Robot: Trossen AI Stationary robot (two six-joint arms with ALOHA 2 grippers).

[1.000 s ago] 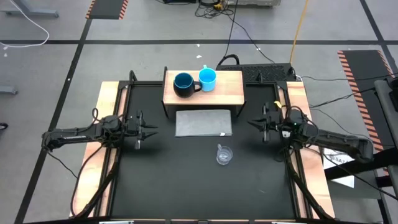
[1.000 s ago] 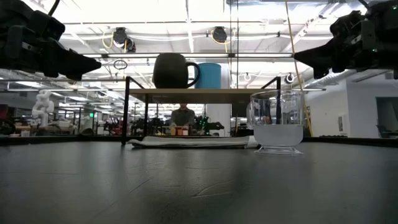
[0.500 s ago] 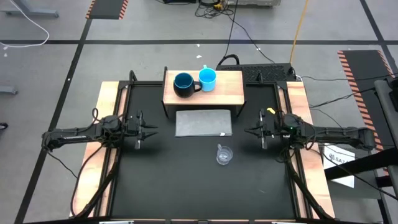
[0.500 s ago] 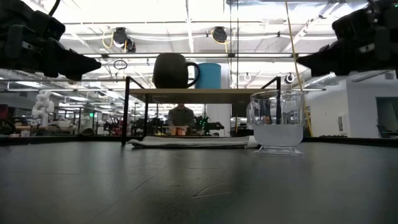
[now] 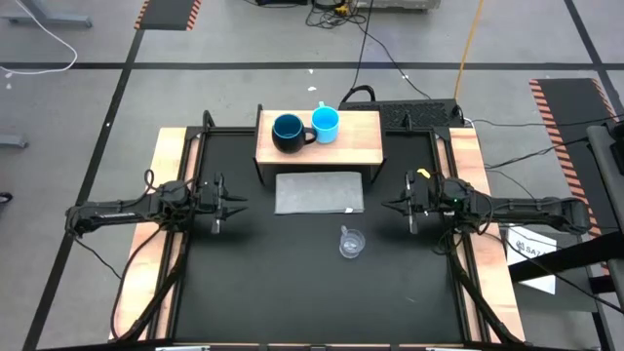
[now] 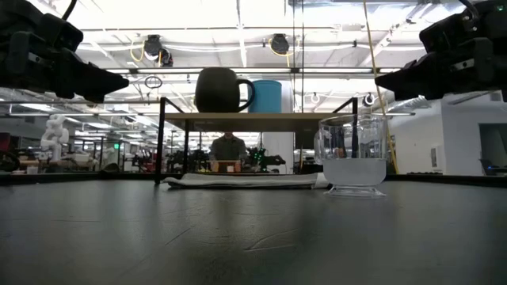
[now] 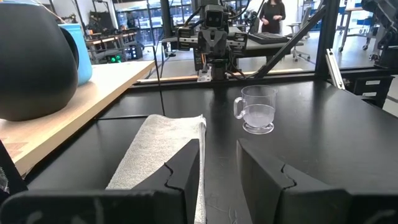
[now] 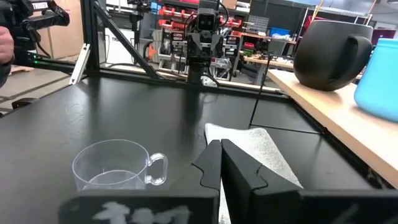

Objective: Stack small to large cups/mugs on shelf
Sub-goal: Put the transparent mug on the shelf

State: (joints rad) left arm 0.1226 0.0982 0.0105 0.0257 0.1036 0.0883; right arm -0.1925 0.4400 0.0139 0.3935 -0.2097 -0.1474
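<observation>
The wooden-topped shelf [image 5: 361, 146] stands at the table's far middle. On it, side by side on their bottoms, stand the dark navy mug [image 5: 288, 132] and, to its right, the light-blue mug [image 5: 326, 124]. The clear cup [image 5: 351, 243] stands upright on the black table, nearer than the grey mat; it also shows in the right wrist view [image 8: 115, 168]. My left gripper [image 5: 239, 203] hovers open and empty left of the mat, its fingers [image 7: 186, 162] apart. My right gripper [image 5: 388, 205] hovers shut and empty right of the mat, above and to the far right of the clear cup.
A flat grey mat [image 5: 319, 192] lies in front of the shelf, between the two grippers. Wooden side boards [image 5: 171, 156] edge the black table on the left and right. A person shows in the room behind the shelf in the low view [image 6: 229, 148].
My right gripper has moved a little toward the table's near edge and its arm has swung straighter, so the fingers now point toward the table's left edge. The mugs, the clear cup and my left arm have stayed where they were.
</observation>
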